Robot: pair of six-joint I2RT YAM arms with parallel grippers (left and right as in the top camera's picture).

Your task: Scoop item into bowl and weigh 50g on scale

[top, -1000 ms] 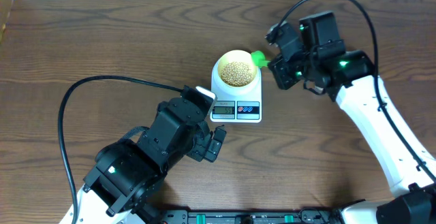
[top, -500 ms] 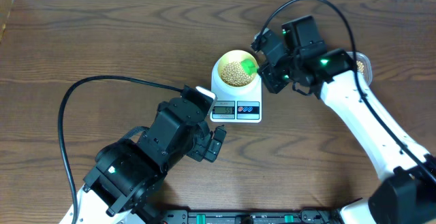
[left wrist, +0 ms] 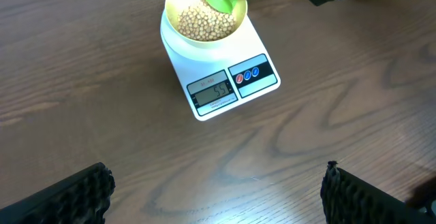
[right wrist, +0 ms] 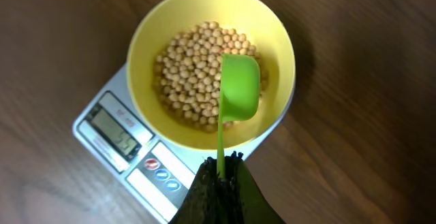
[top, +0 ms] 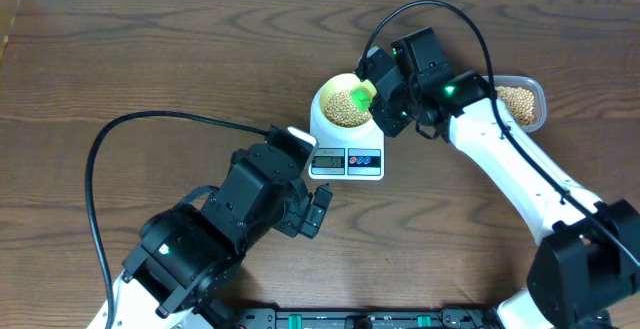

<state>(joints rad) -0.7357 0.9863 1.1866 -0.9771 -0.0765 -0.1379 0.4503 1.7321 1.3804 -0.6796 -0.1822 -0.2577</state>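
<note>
Left gripper [left wrist: 216, 183]: nearest you, above bare wooden table [top: 150, 59]; its fingers stand wide apart with nothing between them.
Scale [left wrist: 231, 88]: you find it just beyond the left gripper, display and buttons facing the arms. The display is lit and reads 55.
Bowl [right wrist: 139, 47]: yellow, seated on the scale's platform.
Beans [right wrist: 191, 67]: you see them heaped in the bowl's bottom, below the rim.
Scoop [right wrist: 238, 88]: green; its cup sits inside the bowl's rim, over the beans, with the handle reaching out to the right gripper.
Right gripper [right wrist: 221, 173]: fingers pinched tight on the scoop's handle.
Tub [top: 540, 94]: clear, farthest right, partly behind the right arm; you can see more beans in it.
</note>
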